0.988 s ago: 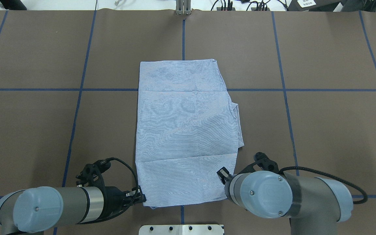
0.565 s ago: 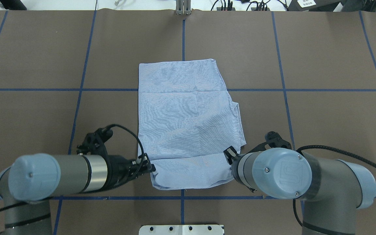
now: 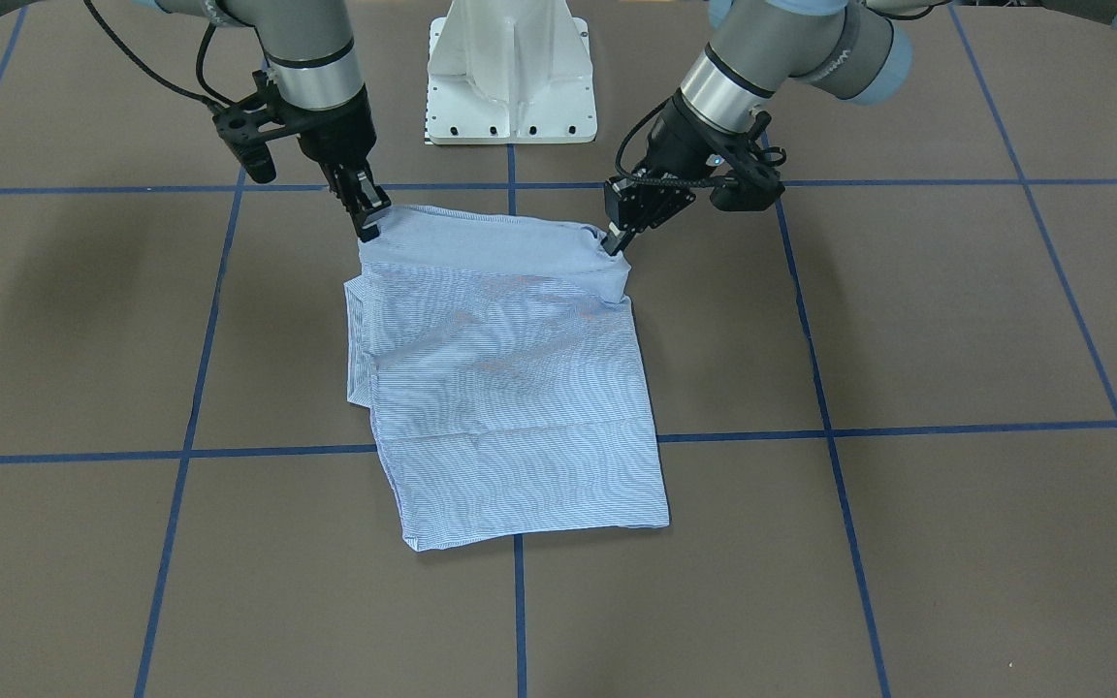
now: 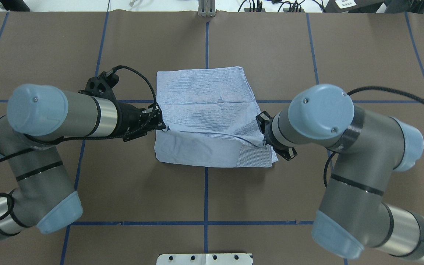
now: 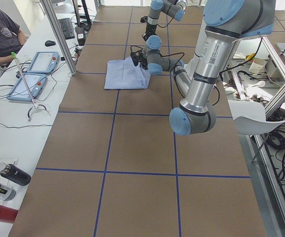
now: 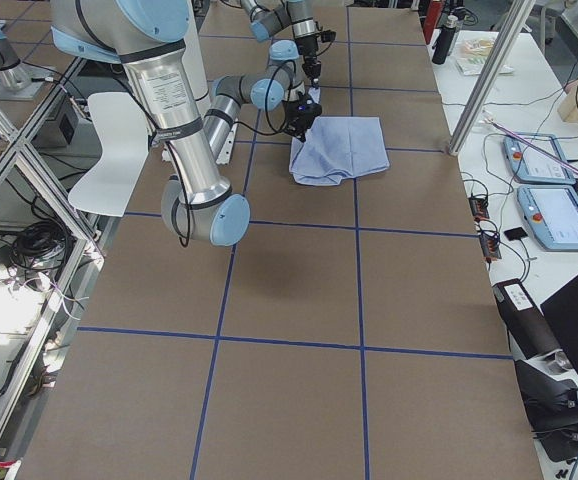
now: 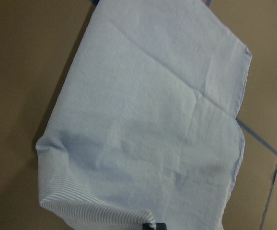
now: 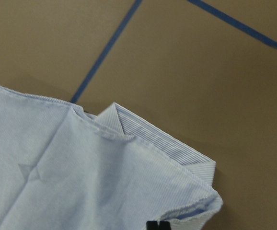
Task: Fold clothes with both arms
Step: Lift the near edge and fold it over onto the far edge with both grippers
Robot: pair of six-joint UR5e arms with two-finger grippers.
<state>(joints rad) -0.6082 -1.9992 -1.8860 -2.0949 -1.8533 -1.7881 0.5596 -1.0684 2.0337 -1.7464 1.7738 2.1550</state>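
Arms (image 4: 68, 114) farther forward, beside lifted shirt (image 4: 204, 95)

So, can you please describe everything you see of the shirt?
The shirt is light blue cloth with fine white stripes, folded into a creased rough rectangle. Its far part lies flat on the brown table. Its near edge is raised, pinched at one corner by the left claw and at the other by the right claw, with cloth sagging below.

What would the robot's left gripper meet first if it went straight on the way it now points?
Most likely the light blue finely striped shirt itself: the black left gripper, shut on a raised corner, points down across the flat cloth. Depth is unclear.
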